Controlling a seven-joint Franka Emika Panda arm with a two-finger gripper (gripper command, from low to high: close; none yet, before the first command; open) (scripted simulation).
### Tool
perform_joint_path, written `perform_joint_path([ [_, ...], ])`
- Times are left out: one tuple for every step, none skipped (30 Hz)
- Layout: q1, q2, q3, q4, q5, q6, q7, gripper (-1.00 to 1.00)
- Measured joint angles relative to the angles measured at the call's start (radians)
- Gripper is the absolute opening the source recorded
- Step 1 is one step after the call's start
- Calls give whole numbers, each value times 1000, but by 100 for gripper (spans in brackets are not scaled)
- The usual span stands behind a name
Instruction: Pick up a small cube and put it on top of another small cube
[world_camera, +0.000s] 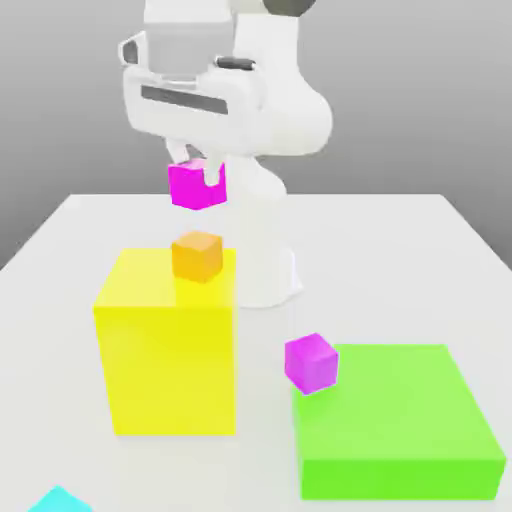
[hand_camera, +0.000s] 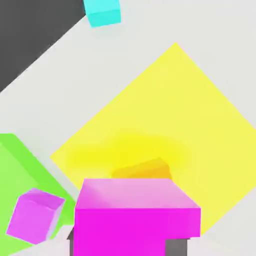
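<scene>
2 magenta cubes (world_camera: 197, 186) (world_camera: 311, 361), 1 orange cube (world_camera: 196, 256), 1 cyan cube (world_camera: 58, 500), 1 yellow block (world_camera: 166, 350), 1 green block (world_camera: 395, 420).

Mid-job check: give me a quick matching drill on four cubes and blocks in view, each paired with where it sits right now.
Things:
1. held magenta cube
2. orange cube
3. second magenta cube
4. cyan cube

Places:
A. on the green block's corner
B. on the table, at the exterior view's bottom edge
C. in the gripper, above the yellow block
D. resting on top of the yellow block

Pairs: 1-C, 2-D, 3-A, 4-B
</scene>
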Motion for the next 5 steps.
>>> perform_joint_path([
  [-2, 10, -1, -28, -1, 38, 0, -100],
  [-4, 22, -2, -56, -1, 78, 0, -100],
  [-7, 31, -1, -75, -1, 106, 0, 100],
  [-7, 31, -1, -75, -1, 106, 0, 100],
  [-7, 31, -1, -75, -1, 106, 0, 100],
])
